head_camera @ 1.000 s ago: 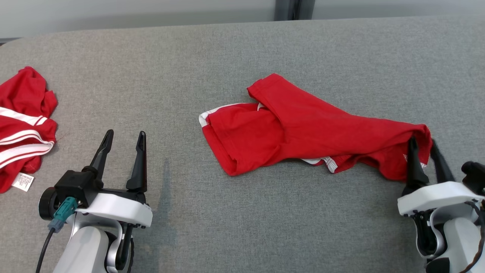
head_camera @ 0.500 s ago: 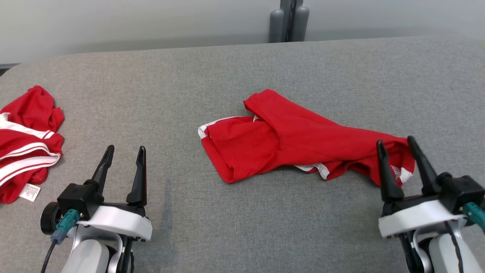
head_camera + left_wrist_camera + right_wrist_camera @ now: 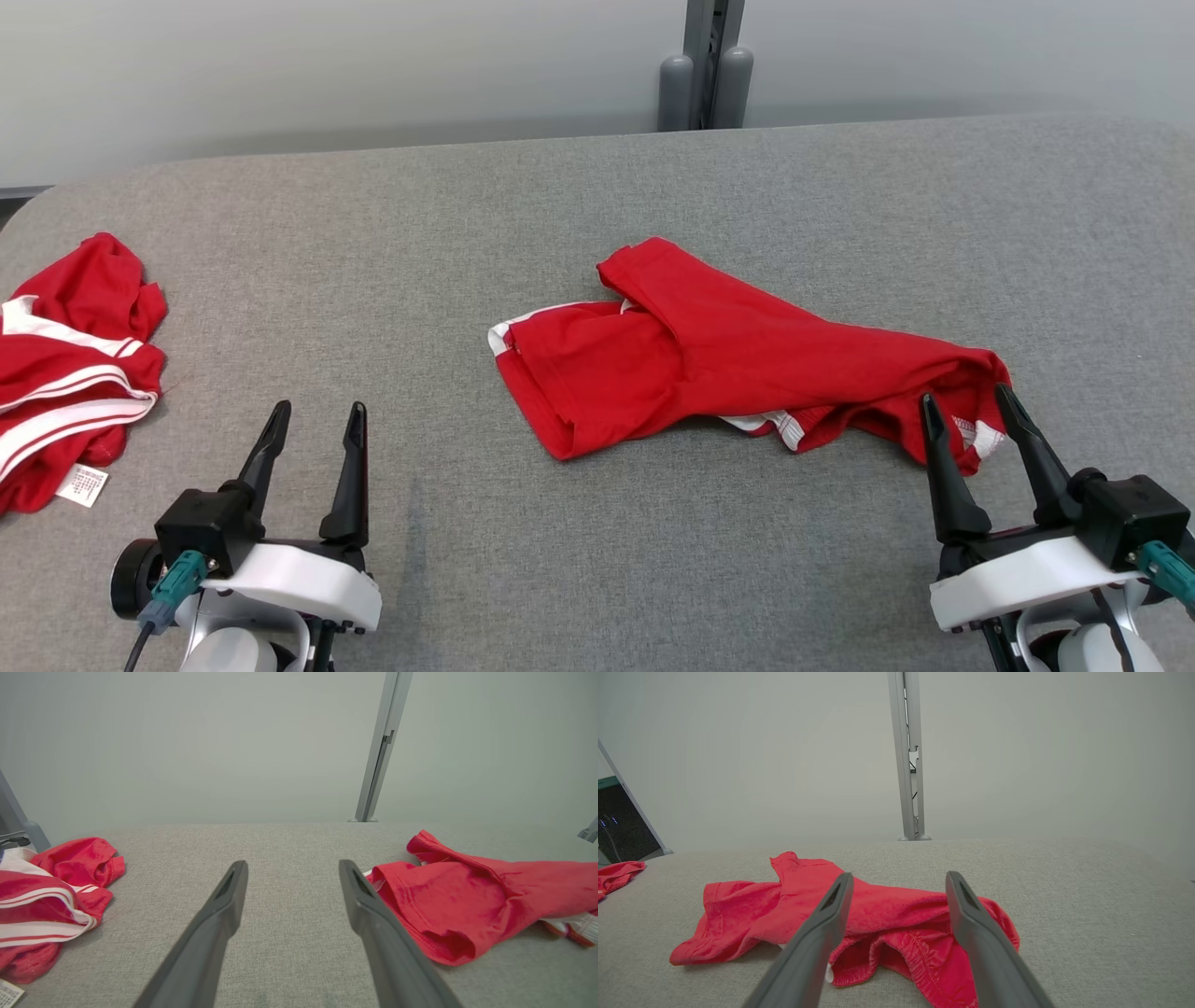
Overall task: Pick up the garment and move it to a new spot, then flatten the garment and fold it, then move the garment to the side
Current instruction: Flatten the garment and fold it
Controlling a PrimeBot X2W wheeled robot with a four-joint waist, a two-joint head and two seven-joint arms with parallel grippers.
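Note:
The garment [image 3: 728, 364] is a red piece with white trim, lying crumpled and stretched left to right in the middle of the grey table [image 3: 373, 243]. My right gripper [image 3: 963, 397] stands open just in front of its right end, fingertips over the cloth edge, holding nothing. In the right wrist view the garment [image 3: 798, 891] lies beyond and under the open right gripper [image 3: 899, 875]. My left gripper [image 3: 318, 411] is open at the lower left, well clear of the cloth. In the left wrist view the garment [image 3: 467, 900] lies to the right of the left gripper [image 3: 293, 863].
A second red garment with white stripes [image 3: 65, 373] and a label lies bunched at the table's left edge, also seen as a striped red heap [image 3: 51, 896]. A grey post [image 3: 705, 65] stands behind the table's far edge before a pale wall.
My right gripper opened, let go of the garment's right end and drew back toward me; the cloth end settled on the table. The head camera tilted, so the whole picture shifted down.

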